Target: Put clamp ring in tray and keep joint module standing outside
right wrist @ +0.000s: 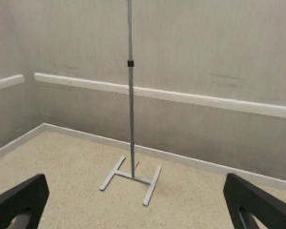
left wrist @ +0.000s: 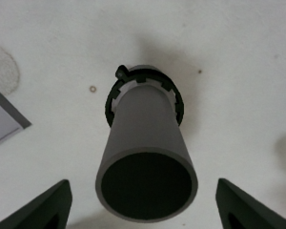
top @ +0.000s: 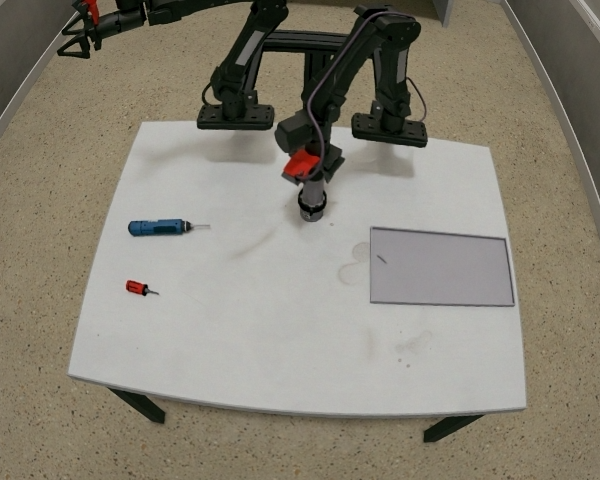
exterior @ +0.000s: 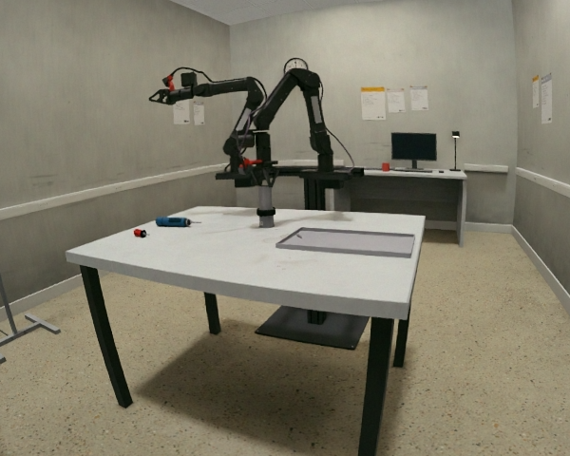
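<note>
The joint module stands upright on the table, outside the tray. The grey link tube stands upright in it. The black clamp ring sits around the joint at the tube's foot, its lug at upper left in the left wrist view. My left gripper is open above the ring, pointing down, with its fingers apart on either side of the tube's top end. My right gripper is open and empty, raised away from the table.
A small dark pin or screw lies inside the tray near one end. A blue power screwdriver and a red screwdriver lie on the table's other side. A stand shows in the right wrist view.
</note>
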{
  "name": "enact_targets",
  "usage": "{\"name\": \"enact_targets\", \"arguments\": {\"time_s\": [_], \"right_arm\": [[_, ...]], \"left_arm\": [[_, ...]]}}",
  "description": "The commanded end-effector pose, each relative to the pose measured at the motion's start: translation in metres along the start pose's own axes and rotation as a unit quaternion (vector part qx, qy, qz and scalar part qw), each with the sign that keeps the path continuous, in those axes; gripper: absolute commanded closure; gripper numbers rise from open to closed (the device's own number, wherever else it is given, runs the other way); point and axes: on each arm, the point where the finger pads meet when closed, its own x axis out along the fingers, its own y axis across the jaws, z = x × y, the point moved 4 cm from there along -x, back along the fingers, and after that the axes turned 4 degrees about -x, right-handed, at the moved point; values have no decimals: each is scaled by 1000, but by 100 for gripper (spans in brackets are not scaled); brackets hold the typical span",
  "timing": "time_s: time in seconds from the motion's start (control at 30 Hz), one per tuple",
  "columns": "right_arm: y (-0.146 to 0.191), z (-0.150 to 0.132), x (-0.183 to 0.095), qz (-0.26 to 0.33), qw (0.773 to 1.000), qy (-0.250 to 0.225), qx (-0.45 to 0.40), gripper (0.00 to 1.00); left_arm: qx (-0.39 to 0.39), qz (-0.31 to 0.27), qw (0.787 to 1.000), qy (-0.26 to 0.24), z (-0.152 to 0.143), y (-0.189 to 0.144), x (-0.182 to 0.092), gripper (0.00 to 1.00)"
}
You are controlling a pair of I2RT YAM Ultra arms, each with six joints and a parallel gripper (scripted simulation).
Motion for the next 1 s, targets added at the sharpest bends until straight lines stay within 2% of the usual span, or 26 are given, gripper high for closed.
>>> {"name": "enact_targets", "arguments": {"time_s": [0.0, 0.97], "right_arm": [[0, 8, -2, 0, 1000, -12, 0, 0], [0, 8, -2, 0, 1000, -12, 0, 0]], "left_arm": [[1, -10, 1000, -17, 9, -6, -15, 20], [3, -10, 1000, -17, 5, -7, -66, 20]]}}
